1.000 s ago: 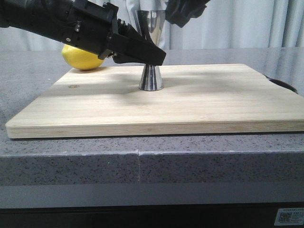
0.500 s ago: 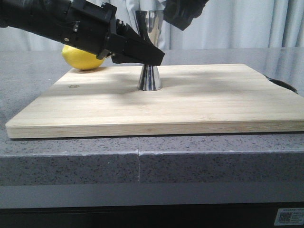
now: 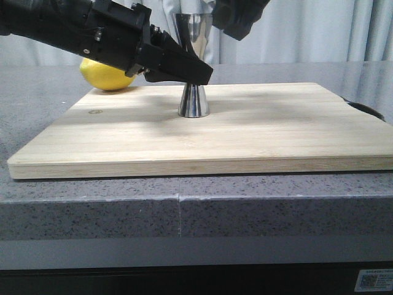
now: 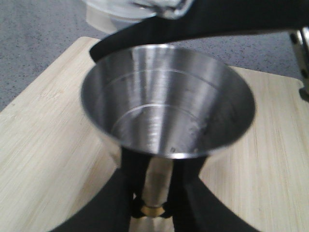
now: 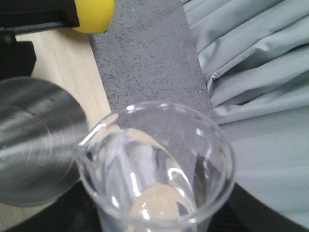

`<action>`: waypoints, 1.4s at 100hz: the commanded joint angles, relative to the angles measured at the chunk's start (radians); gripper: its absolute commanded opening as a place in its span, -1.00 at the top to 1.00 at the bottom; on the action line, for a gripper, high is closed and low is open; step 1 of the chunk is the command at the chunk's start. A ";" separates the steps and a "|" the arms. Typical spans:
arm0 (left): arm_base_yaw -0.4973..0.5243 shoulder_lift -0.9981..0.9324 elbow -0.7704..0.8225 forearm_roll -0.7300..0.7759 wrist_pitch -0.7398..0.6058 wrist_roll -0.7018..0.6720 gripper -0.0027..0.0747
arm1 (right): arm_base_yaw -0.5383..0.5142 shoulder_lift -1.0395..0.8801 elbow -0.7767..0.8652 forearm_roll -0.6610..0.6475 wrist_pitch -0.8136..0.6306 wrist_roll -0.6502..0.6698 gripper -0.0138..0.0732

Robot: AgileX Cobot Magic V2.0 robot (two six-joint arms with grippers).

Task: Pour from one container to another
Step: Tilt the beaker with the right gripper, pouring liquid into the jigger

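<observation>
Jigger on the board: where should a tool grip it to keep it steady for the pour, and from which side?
Grip the jigger at its narrow gold-toned waist, coming in level from the left, lemon side. The cones flare above and below, so fingers there can't slide. The left tool sits at that height now, leaving the open cup free for the beaker.

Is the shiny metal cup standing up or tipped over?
Standing up. The hourglass-shaped steel jigger rests base-down on the wooden cutting board, open mouth upward.

Kitchen-style counter mockup where I work: speckled grey stone countertop (image 3: 258, 209), wooden cutting board (image 3: 245, 135) on it, lemon (image 3: 105, 75) at far left, grey curtain (image 3: 319, 31) behind, steel jigger (image 3: 194, 67) as barware.
</observation>
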 commanded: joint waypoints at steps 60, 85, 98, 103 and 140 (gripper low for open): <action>-0.003 -0.050 -0.027 -0.047 0.041 0.002 0.98 | 0.002 -0.038 -0.036 -0.141 -0.071 -0.005 0.11; -0.003 -0.050 -0.027 -0.047 0.041 0.002 0.98 | 0.002 -0.038 -0.036 -0.143 -0.072 -0.005 0.11; -0.003 -0.050 -0.027 -0.047 0.041 0.002 0.98 | 0.002 -0.038 -0.036 -0.170 -0.072 -0.005 0.11; -0.003 -0.050 -0.027 -0.047 0.041 0.002 0.98 | 0.002 -0.038 -0.036 -0.180 -0.072 -0.005 0.11; -0.003 -0.050 -0.027 -0.047 0.041 0.002 0.98 | 0.002 -0.038 -0.036 -0.206 -0.072 -0.005 0.11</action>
